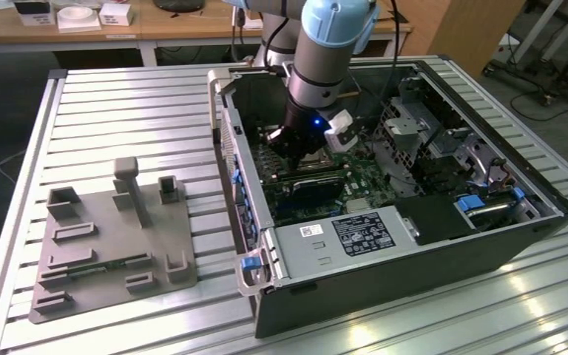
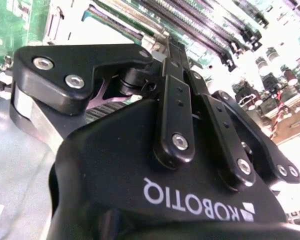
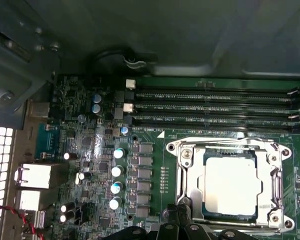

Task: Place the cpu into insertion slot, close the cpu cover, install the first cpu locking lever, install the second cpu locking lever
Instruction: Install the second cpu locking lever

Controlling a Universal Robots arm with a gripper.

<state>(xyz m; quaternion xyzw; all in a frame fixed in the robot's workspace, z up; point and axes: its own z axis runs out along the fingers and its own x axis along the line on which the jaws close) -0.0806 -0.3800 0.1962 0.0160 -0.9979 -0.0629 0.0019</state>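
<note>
1. You have the arm reaching down into the open computer case, which lies on its side on the slatted metal tabletop, toward the tabletop's far edge in the exterior view.
2. Your end effector hangs low over the green circuit board, close above the socket area. In the second wrist view its black linkages crowd the picture; you cannot tell whether its fingers are apart or together.
3. In the first wrist view, the cpu sits flat in the insertion slot, silvery top up.
4. The cpu cover lies down around the cpu, its window framing the chip.
5. Whether either locking lever is latched, you cannot tell.
6. Long black memory slots run just beside the insertion slot, between it and the case wall.
7. A grey moulded fixture rests on the tabletop beside the case, on the exterior view's left, well apart from the arm.
</note>
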